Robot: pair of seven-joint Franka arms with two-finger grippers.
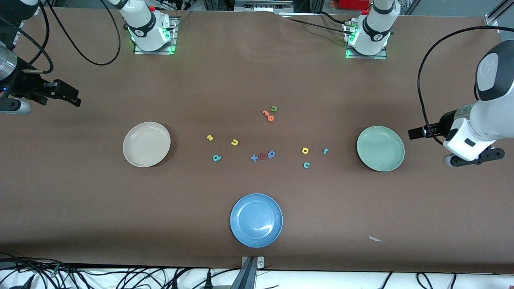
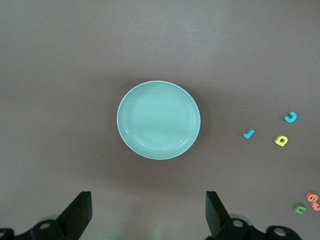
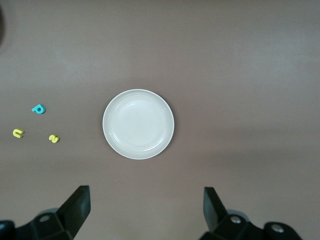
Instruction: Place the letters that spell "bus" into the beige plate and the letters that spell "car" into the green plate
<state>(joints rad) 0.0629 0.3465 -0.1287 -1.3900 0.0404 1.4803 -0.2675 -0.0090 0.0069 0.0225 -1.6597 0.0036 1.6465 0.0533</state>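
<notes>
So the "bus" letters are all loose on the table, sitting between the beige plate (image 1: 146, 144) and the blue plate (image 1: 256, 220)'s line up the middle. Taking the beige plate as the landmark: the yellow s (image 1: 209, 137) is the closest to it, the yellow u (image 1: 234, 142) is just past the s toward the left arm's end, and the teal b (image 1: 217, 157) sits a bit nearer the front camera than those two. Nothing in the beige plate.

The "car" bunch is well away from the beige plate, close to the green plate (image 1: 380, 148): yellow a (image 1: 305, 150), teal r (image 1: 325, 151) right next to the green plate's side, and teal c (image 1: 306, 164) a touch nearer the camera. Green plate has nothing in it either.

Between the two groups there's a little clump with a blue x (image 1: 253, 157), a red letter (image 1: 262, 156) and a blue rounded letter (image 1: 271, 154), all nearly touching. Farther from the camera sit two orange letters (image 1: 268, 115) with a green u (image 1: 274, 108).

The right gripper (image 3: 145, 212) hangs high up past the beige plate at the right arm's end, fingers spread wide, holding nothing. The left gripper (image 2: 148, 215) hangs the same way by the green plate, fingers apart and holding nothing.
</notes>
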